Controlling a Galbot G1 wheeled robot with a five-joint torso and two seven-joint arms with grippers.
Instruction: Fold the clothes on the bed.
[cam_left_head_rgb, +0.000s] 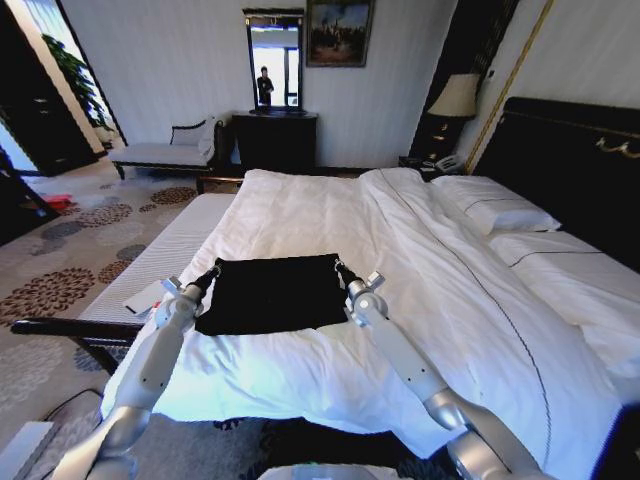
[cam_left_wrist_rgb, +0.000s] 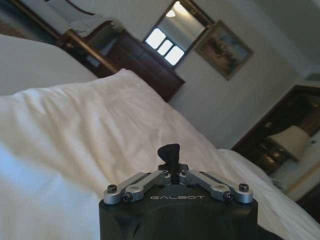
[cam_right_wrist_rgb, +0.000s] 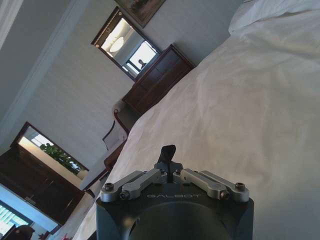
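- Held up by its far corners over the white duvet of the bed (cam_left_head_rgb: 420, 270), the black T-shirt (cam_left_head_rgb: 268, 292) hangs between the two pincers, as a rough rectangle near the bed's foot edge.
- Left gripper (cam_left_head_rgb: 211, 273): fingers pressed together at the T-shirt's far left corner; cloth is pinched.
- Right gripper (cam_left_head_rgb: 343, 270): fingers likewise pressed together at the far right corner; cloth is pinched there too.
- Readable writing: "GALBOT" is stamped on each wrist housing, just behind the left gripper's fingers (cam_left_wrist_rgb: 170, 159) and the right gripper's fingers (cam_right_wrist_rgb: 166, 159). No lettering is legible on the T-shirt.
- Wrist views show the closed black fingertips against bare duvet; the head view alone shows the T-shirt.
- Beyond both pincers stand a dark dresser (cam_left_head_rgb: 274, 140) and mirror (cam_left_head_rgb: 275, 60).
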